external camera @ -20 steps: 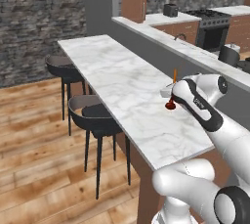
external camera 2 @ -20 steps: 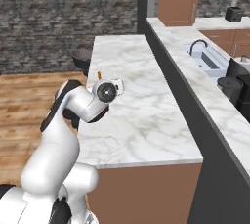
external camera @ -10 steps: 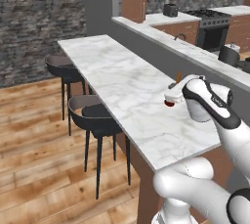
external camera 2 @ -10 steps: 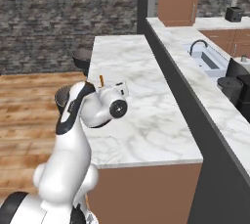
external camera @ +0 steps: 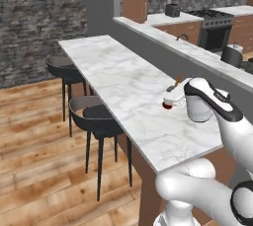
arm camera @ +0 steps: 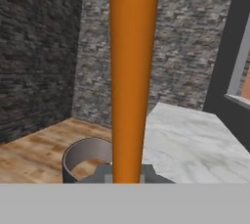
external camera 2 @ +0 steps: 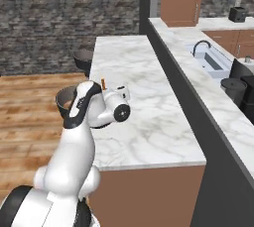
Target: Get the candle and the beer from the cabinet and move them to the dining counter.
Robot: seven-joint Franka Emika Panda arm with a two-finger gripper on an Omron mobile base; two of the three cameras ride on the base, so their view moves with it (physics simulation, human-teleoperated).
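Over the dining counter [external camera: 123,79], gripper [external camera: 174,93] clamped on candle [arm camera: 132,81].

Two black stools [external camera: 94,116] stand side by side on the wood floor [external camera: 39,161], in front of a dark stone wall [external camera: 34,22]. Farther right, a sink with a curved tap [external camera 2: 206,57] sits in the marble worktop, a dark pot [external camera 2: 234,89] near it and a toaster [external camera 2: 237,14] far back beside a black stove [external camera: 212,22].
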